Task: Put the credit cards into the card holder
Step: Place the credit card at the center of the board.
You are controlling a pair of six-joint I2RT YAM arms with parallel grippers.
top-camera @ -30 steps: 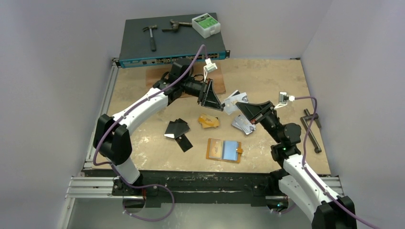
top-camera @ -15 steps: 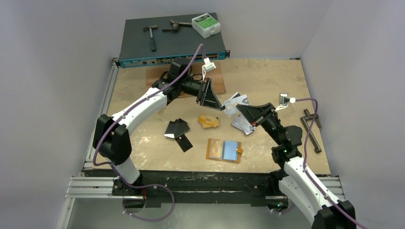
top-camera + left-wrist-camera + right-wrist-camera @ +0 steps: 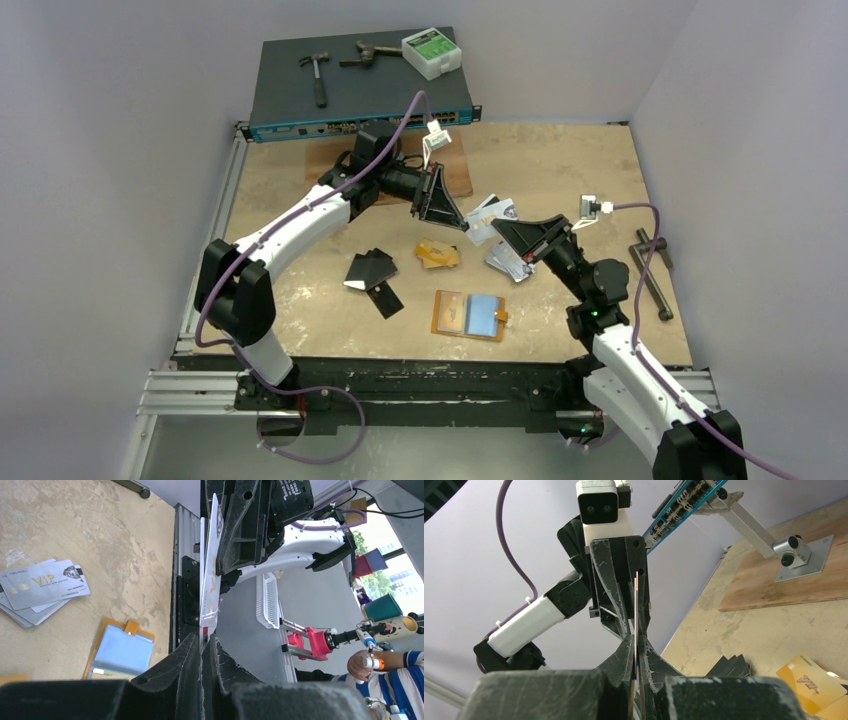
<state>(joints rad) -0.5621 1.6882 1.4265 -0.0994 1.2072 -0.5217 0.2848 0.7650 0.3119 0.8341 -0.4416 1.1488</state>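
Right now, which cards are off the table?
The silvery-white cards pinched between left gripper and right gripper. The black pile, orange-gold pile and silver pile lie on the table.

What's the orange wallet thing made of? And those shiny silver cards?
The card holder looks like matte orange leather or fake leather, with a glossy bluish plastic pocket inside. The silver cards look like thin plastic with a metallic sheen and printed lettering.
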